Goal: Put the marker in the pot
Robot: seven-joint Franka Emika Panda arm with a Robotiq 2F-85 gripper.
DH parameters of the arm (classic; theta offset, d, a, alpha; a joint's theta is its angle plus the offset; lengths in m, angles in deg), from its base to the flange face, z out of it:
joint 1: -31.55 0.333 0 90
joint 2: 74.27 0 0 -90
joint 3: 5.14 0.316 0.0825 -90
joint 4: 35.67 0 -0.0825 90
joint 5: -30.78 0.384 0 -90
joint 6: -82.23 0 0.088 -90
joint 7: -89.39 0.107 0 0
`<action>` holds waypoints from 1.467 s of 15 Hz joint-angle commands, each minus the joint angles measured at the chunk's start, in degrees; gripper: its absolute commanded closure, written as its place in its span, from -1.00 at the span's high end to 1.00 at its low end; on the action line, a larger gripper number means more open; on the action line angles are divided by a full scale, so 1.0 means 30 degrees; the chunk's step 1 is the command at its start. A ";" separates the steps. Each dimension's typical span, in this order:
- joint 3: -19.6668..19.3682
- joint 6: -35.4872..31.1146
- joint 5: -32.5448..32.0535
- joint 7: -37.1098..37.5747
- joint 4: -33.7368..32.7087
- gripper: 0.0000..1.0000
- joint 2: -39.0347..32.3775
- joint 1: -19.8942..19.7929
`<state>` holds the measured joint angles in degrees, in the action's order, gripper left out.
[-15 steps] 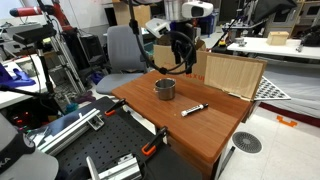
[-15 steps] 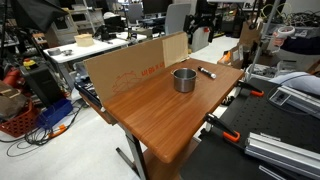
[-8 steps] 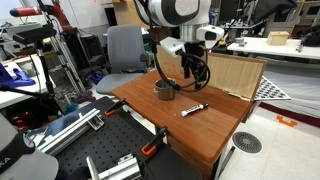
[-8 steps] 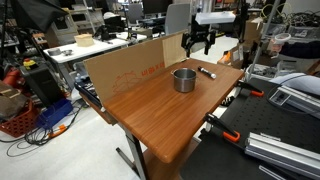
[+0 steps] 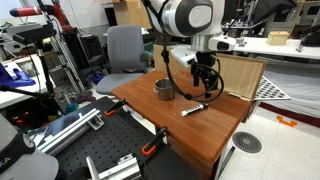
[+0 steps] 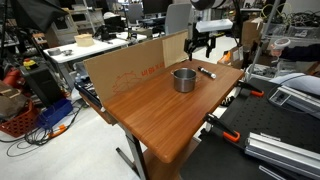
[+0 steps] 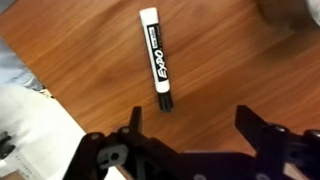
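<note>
Marker (image 7: 156,58) lies flat on the table (image 5: 215,125), near the pot (image 5: 165,90) but not touching it, and the gripper (image 7: 188,128) hangs over that same side of the pot. We see its fingers (image 7: 135,130) spread wide, holding nothing. In the wrist view the marker's long axis runs across the line between the fingers, black end toward the gripper, yet it sits ahead of the gap and closer to one finger. What we take for the pot is only a blur at this view's corner. How high the gripper is above the table we cannot tell.
</note>
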<state>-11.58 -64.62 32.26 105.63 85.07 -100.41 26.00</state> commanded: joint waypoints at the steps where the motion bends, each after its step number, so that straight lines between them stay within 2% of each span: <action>1: -0.0246 -0.0533 0.0150 -0.0383 -0.0508 1.00 -0.0956 0.0175; 8: -0.0816 -0.1391 -0.0096 -0.0227 -0.1029 1.00 -0.2232 0.0255; 16: -0.0849 -0.2043 0.0086 -0.0211 -0.1412 1.00 -0.3367 0.0362; 17: -0.0832 -0.2235 0.0115 -0.0236 -0.1452 0.50 -0.3490 0.0361; 18: -0.0835 -0.2322 0.0110 -0.0273 -0.1451 0.47 -0.3525 0.0365; 19: -0.0785 -0.2311 0.0170 -0.0313 -0.1496 0.35 -0.3516 0.0340; 22: -0.0743 -0.2246 0.0235 -0.0333 -0.1574 -0.14 -0.3459 0.0325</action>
<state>-13.39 -70.12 32.26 105.63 81.03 -109.77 26.62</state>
